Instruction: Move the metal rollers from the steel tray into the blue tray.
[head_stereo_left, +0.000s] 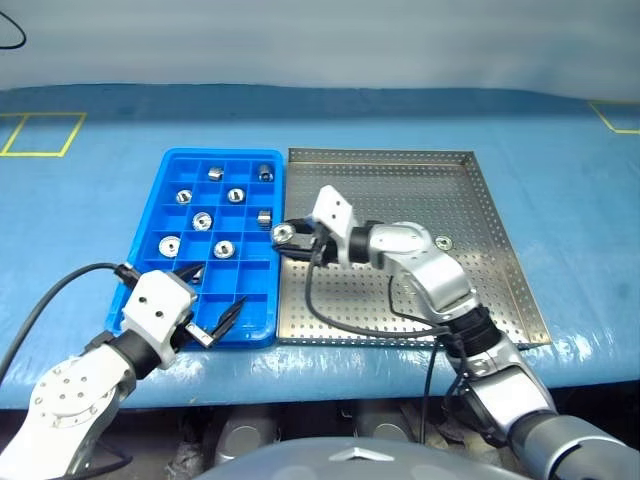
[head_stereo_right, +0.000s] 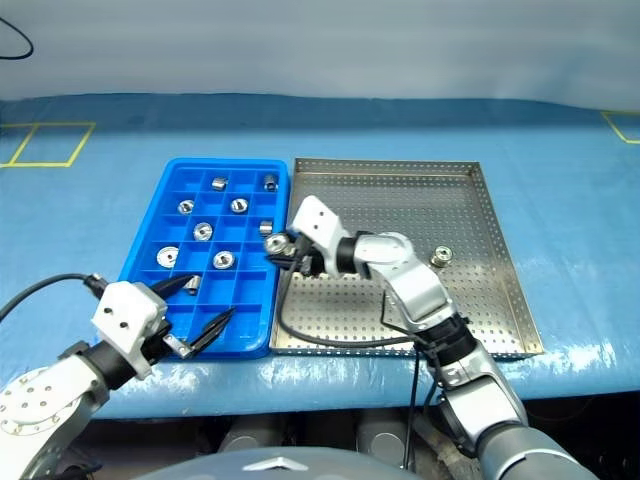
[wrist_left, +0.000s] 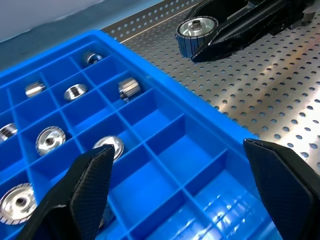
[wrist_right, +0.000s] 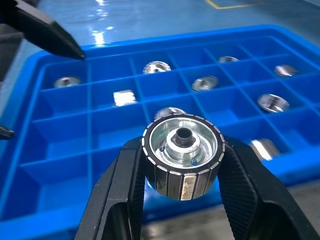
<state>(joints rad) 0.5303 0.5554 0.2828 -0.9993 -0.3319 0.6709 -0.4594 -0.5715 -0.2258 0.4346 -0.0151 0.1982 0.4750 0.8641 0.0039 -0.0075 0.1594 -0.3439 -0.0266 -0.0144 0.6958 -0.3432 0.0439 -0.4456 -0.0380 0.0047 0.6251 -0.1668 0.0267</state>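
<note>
Head views: the right gripper pinches one ribbed, shiny roller at the seam between the perforated steel tray and the gridded blue tray, whose empty cells lie toward six o'clock. One more roller waits at three o'clock.

Left wrist view: the left gripper is spread wide over empty cells.

Right wrist view: the held roller's bore faces the camera, flanged rim uppermost, so I judge the right arm should place it.

Shiny silver metal rollers dot the bright blue gridded tray, with the grey hole-perforated steel tray at its three o'clock.
</note>
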